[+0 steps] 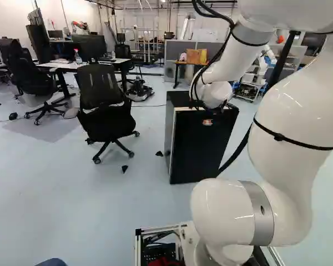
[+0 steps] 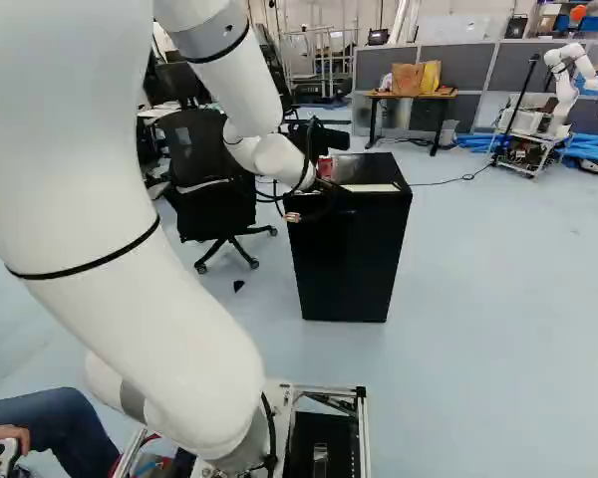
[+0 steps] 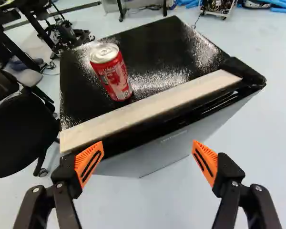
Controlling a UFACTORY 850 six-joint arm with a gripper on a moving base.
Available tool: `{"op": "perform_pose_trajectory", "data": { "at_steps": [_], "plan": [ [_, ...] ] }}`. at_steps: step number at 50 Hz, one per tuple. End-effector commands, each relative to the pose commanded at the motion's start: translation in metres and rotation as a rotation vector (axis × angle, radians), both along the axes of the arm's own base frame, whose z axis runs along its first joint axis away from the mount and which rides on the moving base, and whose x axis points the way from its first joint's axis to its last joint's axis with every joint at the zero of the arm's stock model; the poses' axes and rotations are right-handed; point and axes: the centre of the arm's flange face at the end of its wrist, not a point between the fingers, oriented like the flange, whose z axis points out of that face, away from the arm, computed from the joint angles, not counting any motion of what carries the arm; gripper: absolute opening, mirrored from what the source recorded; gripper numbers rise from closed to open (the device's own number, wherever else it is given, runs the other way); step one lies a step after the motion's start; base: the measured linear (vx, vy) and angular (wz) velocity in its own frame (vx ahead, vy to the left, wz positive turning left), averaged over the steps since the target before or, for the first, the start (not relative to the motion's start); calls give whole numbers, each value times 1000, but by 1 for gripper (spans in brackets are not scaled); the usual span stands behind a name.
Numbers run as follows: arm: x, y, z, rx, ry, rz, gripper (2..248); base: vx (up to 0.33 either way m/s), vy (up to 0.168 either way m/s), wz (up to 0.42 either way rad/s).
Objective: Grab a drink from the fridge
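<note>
The red can (image 3: 112,76) stood upright on the fridge (image 3: 167,50), behind its pale front strip (image 3: 150,108); pale print marked its side, and its thin metal wall would likely be smooth, slippery and easily dented, best taken gently round the middle. The gripper (image 3: 147,163) was spread wide and held nothing before the fridge's front, where small pale lettering (image 3: 174,136) showed.

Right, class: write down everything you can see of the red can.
The can is a red cylinder, metal by its look, with pale markings and a silvery top. It stands upright on the fridge's glossy black top, near the pale strip along one edge. Only that surface touches it; the open gripper is clear of it. Its tab is unclear.
</note>
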Motion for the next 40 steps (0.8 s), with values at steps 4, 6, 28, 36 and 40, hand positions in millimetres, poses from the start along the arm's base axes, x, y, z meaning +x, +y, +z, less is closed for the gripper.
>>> {"op": "perform_pose_trajectory", "data": {
  "at_steps": [4,6,28,36,40],
  "plan": [
    [2,-1,2,-17,-37,-1,247,0,0,0],
    [3,-2,3,-26,-54,-1,247,0,0,0],
    [17,-5,-1,-117,-220,18,247,0,0,0],
    [21,-5,-3,-153,-275,42,247,0,0,0],
    [23,-5,-4,-169,-298,58,247,0,0,0]
  ]
}}
